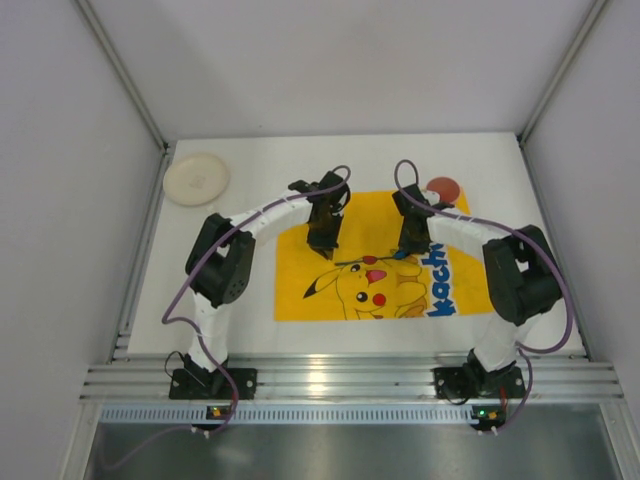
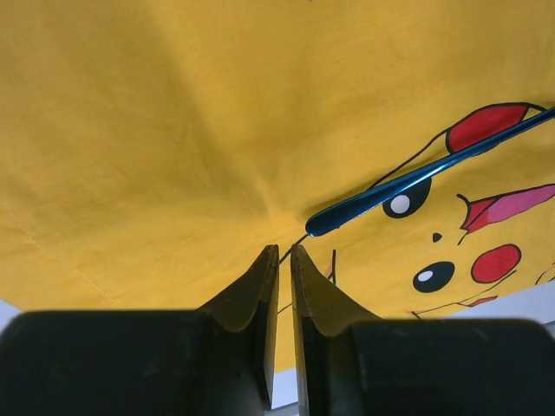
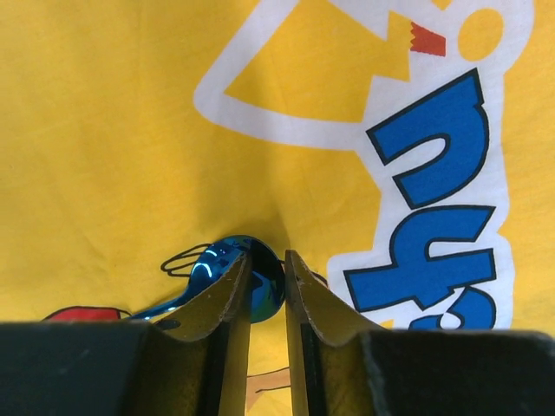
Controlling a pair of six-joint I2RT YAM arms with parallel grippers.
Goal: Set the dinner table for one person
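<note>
A blue spoon (image 2: pixel 408 183) obstructs the yellow mat's (image 2: pixel 173 130) middle.

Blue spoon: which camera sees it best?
Left wrist: the blue spoon shows its long handle over the yellow mat. Right wrist shows only its bowl, partly behind the right gripper. Top external: too tiny to tell.

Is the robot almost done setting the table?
Not yet. Done: the yellow mat lies spread on the dinner table. In hand: the right hand is down at the blue spoon, fingertips at its bowl, but I can't tell if it grips. The left hand is shut and empty. Left: the white plate and a small red round thing sit beyond the mat.
</note>
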